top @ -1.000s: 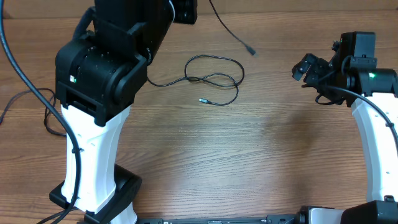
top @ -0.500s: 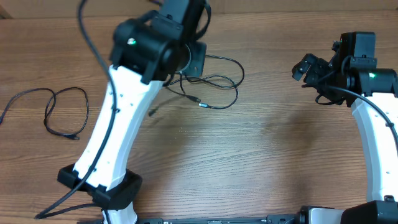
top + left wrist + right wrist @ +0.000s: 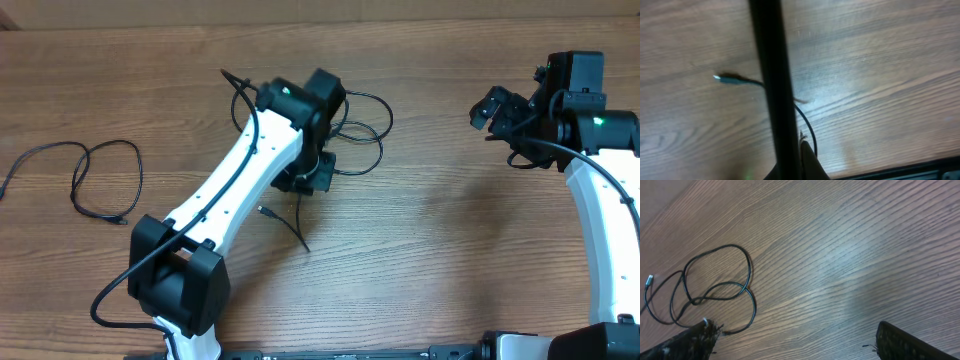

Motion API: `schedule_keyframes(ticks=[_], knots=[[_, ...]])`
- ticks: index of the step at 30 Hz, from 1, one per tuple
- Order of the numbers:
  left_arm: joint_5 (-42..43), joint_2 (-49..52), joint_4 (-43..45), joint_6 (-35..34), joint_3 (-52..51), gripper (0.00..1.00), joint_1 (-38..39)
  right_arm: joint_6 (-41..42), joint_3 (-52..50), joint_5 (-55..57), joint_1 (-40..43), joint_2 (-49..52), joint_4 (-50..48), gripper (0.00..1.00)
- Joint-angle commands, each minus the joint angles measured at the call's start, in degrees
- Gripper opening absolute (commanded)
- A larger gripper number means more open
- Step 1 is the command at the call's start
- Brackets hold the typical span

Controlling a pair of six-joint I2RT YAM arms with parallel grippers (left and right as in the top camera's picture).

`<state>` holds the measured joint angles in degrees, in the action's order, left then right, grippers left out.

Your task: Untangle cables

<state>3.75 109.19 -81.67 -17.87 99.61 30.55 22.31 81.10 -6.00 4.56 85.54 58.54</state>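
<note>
Left gripper (image 3: 306, 180) has swung down onto the cables (image 3: 746, 287), directly over their loop, closed; right gripper (image 3: 497, 108) stands spread, well apart.

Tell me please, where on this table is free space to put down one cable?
The widest bare wood lies between the left arm and the right arm, below the looped cable. It is crowded around the left gripper, over that loop, and at the far left by the second cable.
</note>
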Motion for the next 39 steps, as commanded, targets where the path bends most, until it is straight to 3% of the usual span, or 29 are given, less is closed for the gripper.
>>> schedule_keyframes(ticks=[1, 5, 9, 10, 12, 13, 14, 20, 24, 26, 30, 35, 36, 38, 39], knots=[[0.81, -0.55, 1.49, -0.11, -6.45, 0.04, 2.21, 0.22, -0.07, -0.02, 0.13, -0.22, -0.11, 1.0], [1.44, -0.55, 1.57, 0.7, -10.21, 0.04, 4.55, 0.22, -0.07, -0.02, 0.13, -0.22, -0.11, 1.0], [8.87, -0.55, 3.17, 3.65, -10.86, 0.04, 7.39, 0.2, -0.07, -0.02, 0.13, -0.22, -0.11, 1.0], [9.03, -0.55, 3.54, 3.63, -10.86, 0.09, 8.11, 0.22, -0.07, -0.02, 0.13, -0.22, -0.13, 1.0], [9.03, -0.55, 3.34, 3.56, -10.86, 0.6, 8.87, 0.22, -0.07, -0.02, 0.13, -0.22, -0.11, 1.0], [9.01, -0.55, 3.28, 3.58, -10.86, 0.78, 8.9, 0.2, -0.07, -0.02, 0.13, -0.22, -0.11, 1.0], [8.96, -0.55, 3.39, 3.58, -10.84, 0.81, 8.9, 0.22, -0.07, -0.02, 0.13, -0.22, -0.13, 1.0], [7.87, -0.55, 2.97, 3.45, -4.76, 0.81, 7.21, 0.22, -0.07, -0.02, 0.13, -0.22, -0.11, 1.0], [-0.48, -0.55, 5.44, -1.79, -0.26, 0.77, 4.5, 0.22, -0.07, -0.02, 0.13, -0.22, -0.11, 1.0], [-2.93, -0.5, 7.74, -4.2, -0.46, 0.62, 2.73, 0.2, -0.07, -0.02, 0.13, -0.22, -0.11, 1.0], [-5.7, -0.11, 13.6, -8.98, -2.67, 0.04, -0.09, 0.2, -0.07, -0.02, 0.13, -0.22, -0.11, 1.0], [-5.68, 0.11, 21.05, -24.85, -6.34, 0.07, -1.05, 0.22, -0.07, -0.02, 0.13, -0.22, -0.11, 1.0], [-5.7, 0.22, 22.75, -27.5, -7.23, 0.13, -0.87, 0.2, -0.07, -0.02, 0.13, -0.22, -0.11, 1.0], [-5.97, 0.22, 26.77, -30.23, -9.62, 0.43, -0.66, 0.22, -0.07, -0.02, 0.13, -0.22, -0.11, 1.0], [-6.47, 0.22, 28.87, -31.19, -10.75, 0.45, -0.61, 0.22, -0.07, -0.02, 0.13, -0.22, -0.11, 1.0]])
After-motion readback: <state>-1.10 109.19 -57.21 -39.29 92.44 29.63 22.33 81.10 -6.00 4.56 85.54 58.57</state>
